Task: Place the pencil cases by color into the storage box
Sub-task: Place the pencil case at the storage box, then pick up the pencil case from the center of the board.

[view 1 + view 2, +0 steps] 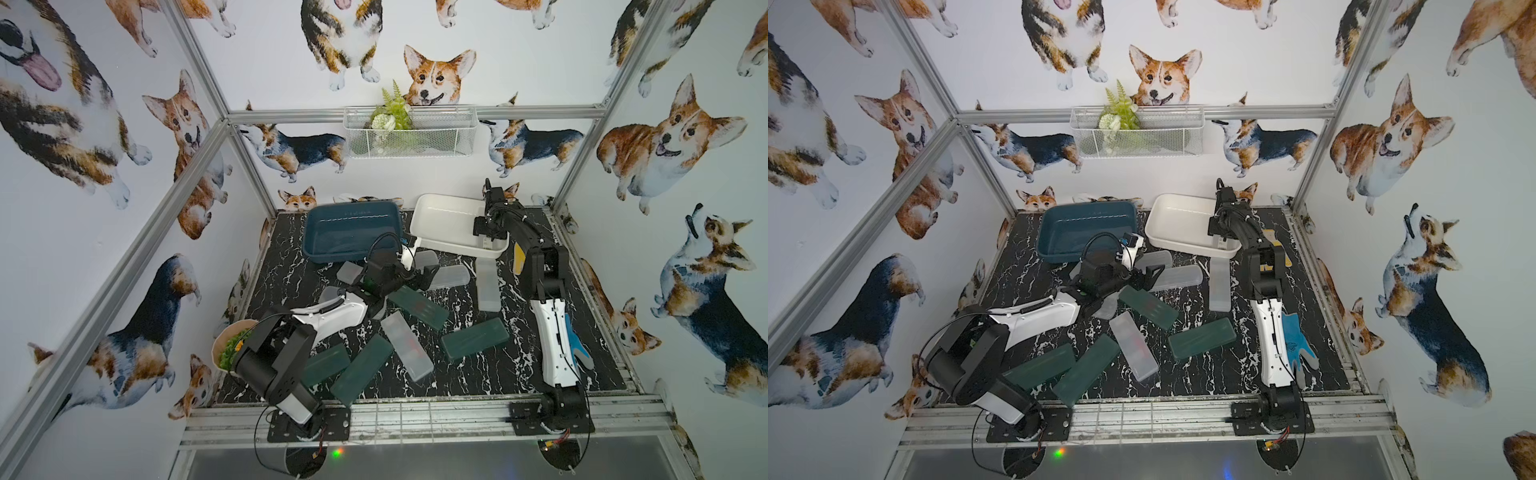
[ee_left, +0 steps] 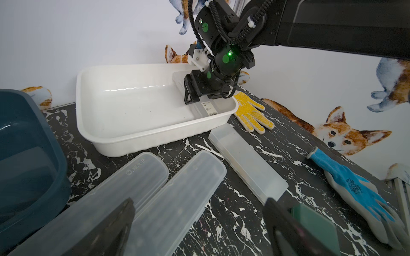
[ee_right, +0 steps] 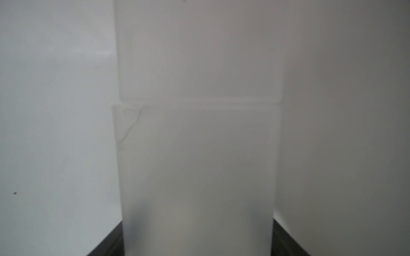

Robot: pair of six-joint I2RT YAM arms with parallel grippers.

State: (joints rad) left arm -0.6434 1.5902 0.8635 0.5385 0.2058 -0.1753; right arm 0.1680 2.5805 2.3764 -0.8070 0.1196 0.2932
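Right gripper (image 2: 203, 100), grip unclear, is straddling one frosted case (image 2: 207, 108) inside the white box (image 2: 155, 133); remaining cases (image 1: 474, 338) are lying outside.

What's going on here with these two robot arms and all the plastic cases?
Two arms are sorting pencil cases by colour. The right end effector is down in the white bin around a frosted case lying there; whether it grips is unclear. The left end effector hangs open over frosted cases on the table by the blue bin, which looks empty. Four dark green cases lie on the table.
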